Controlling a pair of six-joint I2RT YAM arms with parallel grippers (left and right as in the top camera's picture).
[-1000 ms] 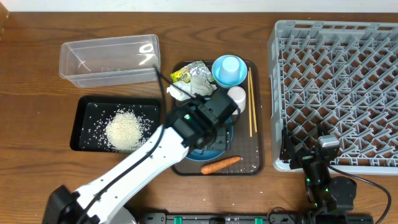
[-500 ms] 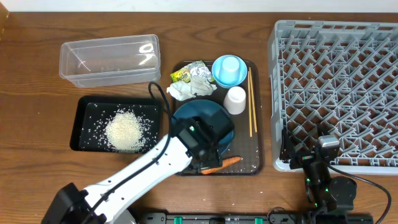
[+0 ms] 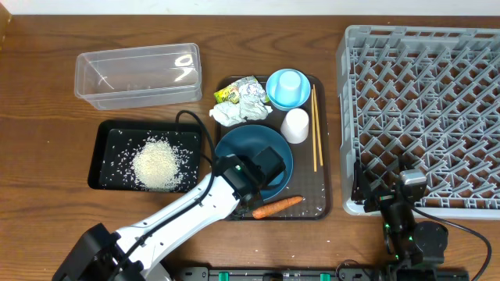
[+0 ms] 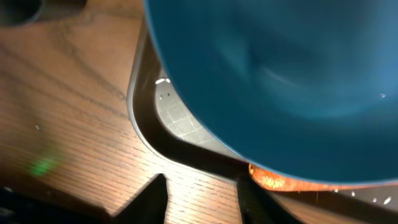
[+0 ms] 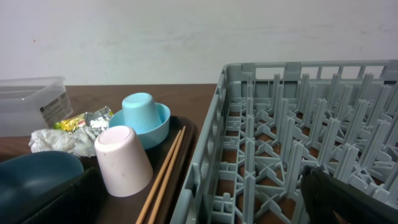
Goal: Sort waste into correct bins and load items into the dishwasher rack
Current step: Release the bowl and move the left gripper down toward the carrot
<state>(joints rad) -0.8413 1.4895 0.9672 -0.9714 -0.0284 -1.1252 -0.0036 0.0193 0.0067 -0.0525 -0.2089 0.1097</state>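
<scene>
My left end effector point(image 3: 264, 170): at bowl point(image 3: 254, 140) rim, cannot tell its grip
Carrot point(image 3: 278, 206): just beside, the bowl is likely my target

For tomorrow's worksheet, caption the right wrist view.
Upturned white cup, light blue cup in small light blue bowl and thin wooden chopsticks beside grey plastic lattice rack.

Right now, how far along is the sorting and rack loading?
Done: the rice lies in the black tray. In hand: the left pincer sits low beside the carrot, nothing visibly gripped. Left: carrot, wrapper and tissue lie unsorted on the brown tray, as do the dark blue bowl, small bowl, blue cup, white cup and chopsticks; the rack holds nothing.
</scene>
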